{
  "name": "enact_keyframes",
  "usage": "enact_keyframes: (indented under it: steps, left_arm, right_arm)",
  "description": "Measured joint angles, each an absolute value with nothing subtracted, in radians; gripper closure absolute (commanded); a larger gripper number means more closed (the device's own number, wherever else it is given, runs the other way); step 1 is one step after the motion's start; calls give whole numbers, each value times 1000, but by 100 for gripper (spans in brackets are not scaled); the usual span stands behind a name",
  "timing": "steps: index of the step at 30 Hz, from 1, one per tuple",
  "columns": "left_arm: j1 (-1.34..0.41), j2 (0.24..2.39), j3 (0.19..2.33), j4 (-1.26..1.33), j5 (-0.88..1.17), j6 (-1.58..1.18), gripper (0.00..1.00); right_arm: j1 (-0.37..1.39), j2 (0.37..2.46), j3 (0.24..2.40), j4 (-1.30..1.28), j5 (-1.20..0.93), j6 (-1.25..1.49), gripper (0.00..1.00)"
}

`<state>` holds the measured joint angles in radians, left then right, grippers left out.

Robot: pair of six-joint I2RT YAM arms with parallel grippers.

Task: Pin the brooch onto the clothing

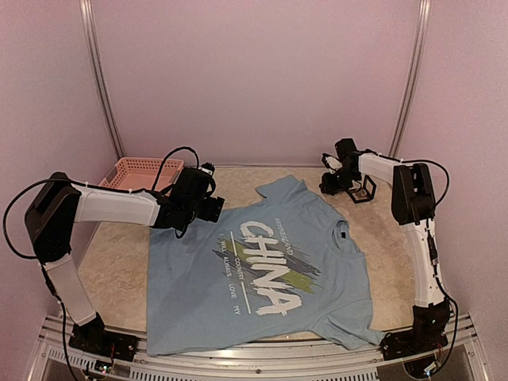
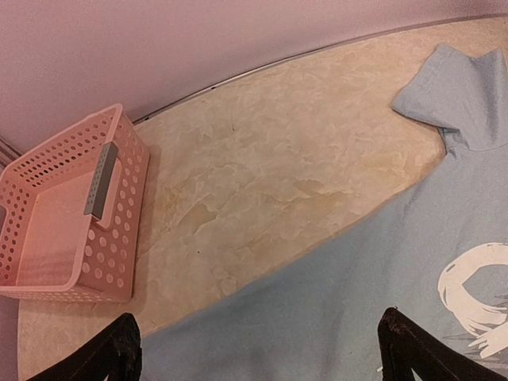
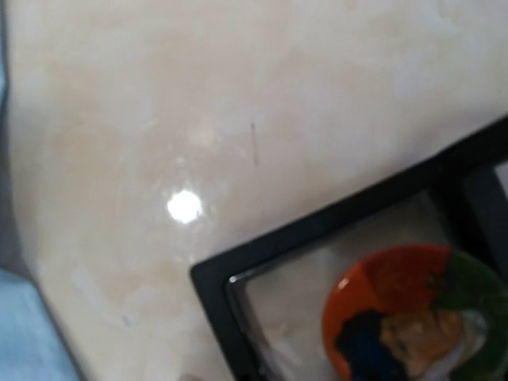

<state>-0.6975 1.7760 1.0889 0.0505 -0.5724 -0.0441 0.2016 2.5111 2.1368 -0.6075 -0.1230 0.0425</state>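
Observation:
The light blue T-shirt [image 1: 190, 294] with white "CHINA" lettering lies flat on the table, collar to the right. The round brooch [image 3: 413, 317], orange, green and dark blue, lies inside a small black-framed box [image 3: 317, 230] at the back right, also seen in the top view [image 1: 364, 190]. My left gripper [image 1: 213, 208] hovers over the shirt's far left edge. Its fingers [image 2: 119, 353] stand wide apart over blue cloth [image 2: 357, 278] and hold nothing. My right gripper [image 1: 340, 182] is just left of the box. Its fingers do not show in the right wrist view.
A pink perforated basket [image 1: 143, 173] stands at the back left, also in the left wrist view [image 2: 111, 262]. The beige marble tabletop [image 2: 262, 175] is walled by pink panels. A corner of the shirt [image 3: 24, 333] lies near the box.

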Motion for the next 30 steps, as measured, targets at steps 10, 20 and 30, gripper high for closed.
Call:
enact_keyframes:
  steps: [10,20,30]
  left_arm:
    - [-698,1776,1089,50,-572,-44,1]
    - [-698,1776,1089,51,-556,-48,1]
    - [-698,1776,1089,50,-539,-52,1]
  right_arm:
    - [202,2377,1924,-594,-125,43,57]
    - [202,2247,1731,-602,-167,46,60]
    - [214,2168,1732,-617,-96,47,47]
